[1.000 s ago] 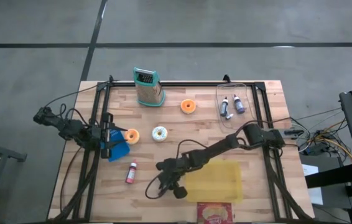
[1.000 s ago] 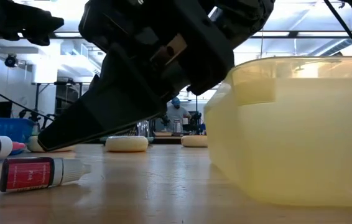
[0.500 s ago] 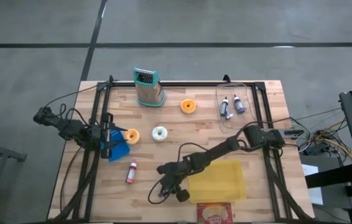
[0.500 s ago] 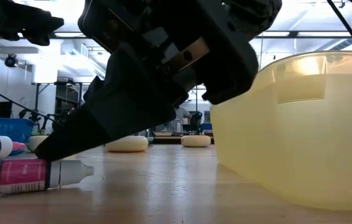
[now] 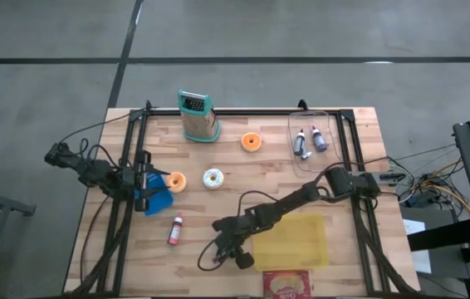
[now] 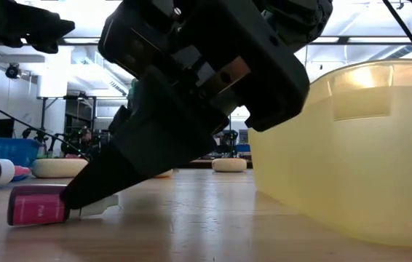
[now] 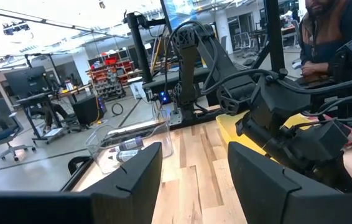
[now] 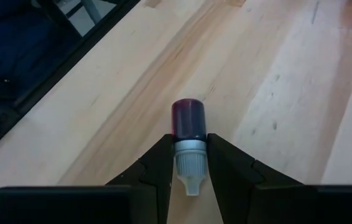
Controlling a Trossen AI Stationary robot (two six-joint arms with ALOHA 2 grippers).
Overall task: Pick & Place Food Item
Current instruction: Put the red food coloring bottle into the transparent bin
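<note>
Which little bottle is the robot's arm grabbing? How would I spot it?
Start at the yellow tub on the wooden table's near side. Follow the right arm to its right gripper; its fingers flank the neck of a small bottle lying flat. It has dark red liquid and a pale cap, unlike the pink-labelled bottle lying untouched.

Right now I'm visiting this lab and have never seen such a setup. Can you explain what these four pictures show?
These are two robot arms working at a wooden table. One picture looks straight down on it, one looks level across the tabletop, and two come from cameras on the arms' wrists. On the table lie doughnuts, a yellow tub and a grater. The right hand has its fingers tight on either side of a small red bottle, which lies on the wood. The left hand waits open near the table's left edge.
</note>
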